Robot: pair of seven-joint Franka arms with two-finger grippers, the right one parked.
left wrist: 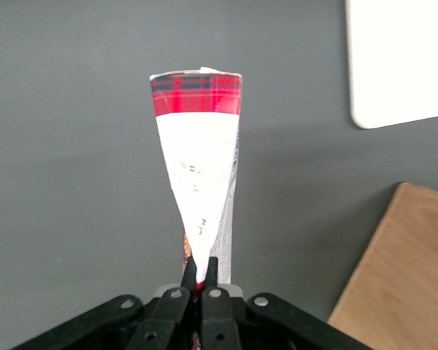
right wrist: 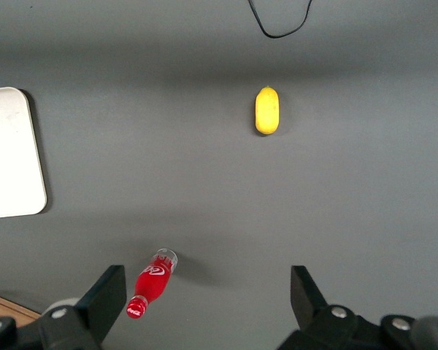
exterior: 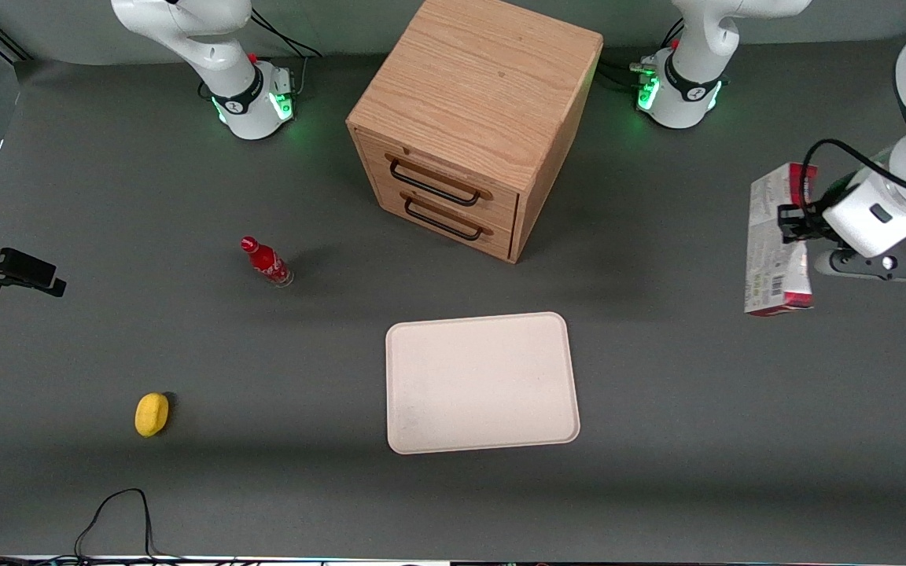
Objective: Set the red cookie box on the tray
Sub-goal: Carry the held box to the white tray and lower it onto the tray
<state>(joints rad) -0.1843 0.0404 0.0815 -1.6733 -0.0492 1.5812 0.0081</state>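
The red cookie box (exterior: 774,244) is a slim carton with grey-white printed panels and red ends. It hangs above the table toward the working arm's end, held at its middle by my gripper (exterior: 793,226). In the left wrist view the red cookie box (left wrist: 199,175) runs away from the camera, and my gripper (left wrist: 200,271) is shut on its thin edge. The cream tray (exterior: 481,383) lies flat on the grey table, nearer the front camera than the cabinet, with nothing on it. A corner of the tray (left wrist: 394,65) shows beside the box.
A wooden two-drawer cabinet (exterior: 475,118) stands at the back of the table, its corner (left wrist: 398,277) beside the held box. A small red bottle (exterior: 266,261) and a yellow lemon-like object (exterior: 151,413) lie toward the parked arm's end.
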